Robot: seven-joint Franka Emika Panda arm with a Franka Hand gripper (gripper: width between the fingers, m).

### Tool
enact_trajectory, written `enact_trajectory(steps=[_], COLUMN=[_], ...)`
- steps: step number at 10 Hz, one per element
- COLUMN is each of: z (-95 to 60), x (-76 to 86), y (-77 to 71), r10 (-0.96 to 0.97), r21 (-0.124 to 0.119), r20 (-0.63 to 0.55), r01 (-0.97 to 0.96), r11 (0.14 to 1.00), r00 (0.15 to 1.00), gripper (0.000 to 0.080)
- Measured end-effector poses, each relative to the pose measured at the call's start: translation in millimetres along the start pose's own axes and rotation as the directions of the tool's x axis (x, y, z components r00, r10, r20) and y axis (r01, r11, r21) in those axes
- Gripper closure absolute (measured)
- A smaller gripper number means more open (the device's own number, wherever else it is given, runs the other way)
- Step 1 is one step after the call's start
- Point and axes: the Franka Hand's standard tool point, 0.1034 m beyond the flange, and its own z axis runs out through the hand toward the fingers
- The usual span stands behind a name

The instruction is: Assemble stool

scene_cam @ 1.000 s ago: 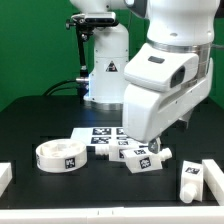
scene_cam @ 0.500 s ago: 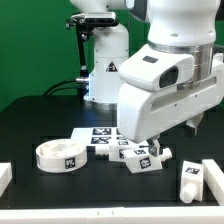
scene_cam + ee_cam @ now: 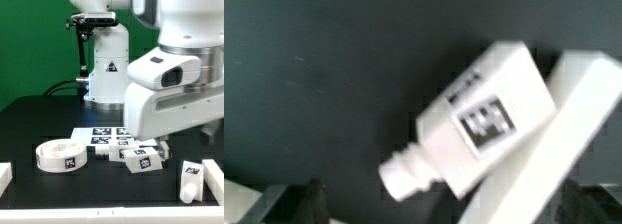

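The round white seat (image 3: 60, 156) lies on the black table at the exterior view's left. One tagged white leg (image 3: 140, 159) lies near the middle, and another leg (image 3: 190, 179) lies at the right. My gripper (image 3: 161, 147) hangs above the right leg, mostly hidden by the arm's white housing. In the blurred wrist view, the tagged leg (image 3: 482, 118) lies at an angle with its peg end towards my gripper (image 3: 452, 205). A second white piece (image 3: 573, 130) lies alongside it. The dark fingertips (image 3: 304, 200) stand wide apart and hold nothing.
The marker board (image 3: 98, 134) lies flat behind the legs. White blocks sit at the front left edge (image 3: 5, 176) and the front right edge (image 3: 216, 180). My own arm's base (image 3: 105, 70) with a cable stands at the back.
The arm's housing has shifted towards the exterior view's right and turned a little. The seat and the legs have not moved.
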Motion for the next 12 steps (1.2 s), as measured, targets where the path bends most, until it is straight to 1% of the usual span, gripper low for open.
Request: enact_trajectory(steps=[4,5,6,7,11,12], z=[2.1,5.2,14.7,21.7,22.7,29.7], x=[-0.3,-1.3,-3.1,-2.3,-2.9,-5.9], y=[-0.8,-0.7,1.8,9.7,8.9,12.7], r10=[-0.01,0.058,0.146,0.203,0.199,0.228], r21=[0.001,0.004,0.006,0.014,0.016,0.026], r20=[-0.004,0.001,0.013,0.007,0.01,0.02], r01=[0.01,-0.058,-0.146,-0.203,-0.2,-0.228], r11=[1.0,0.998,0.989,0.979,0.98,0.973], r00=[1.0,0.998,0.989,0.979,0.98,0.974], gripper=[0.015,0.015,0.015,0.015,0.015,0.015])
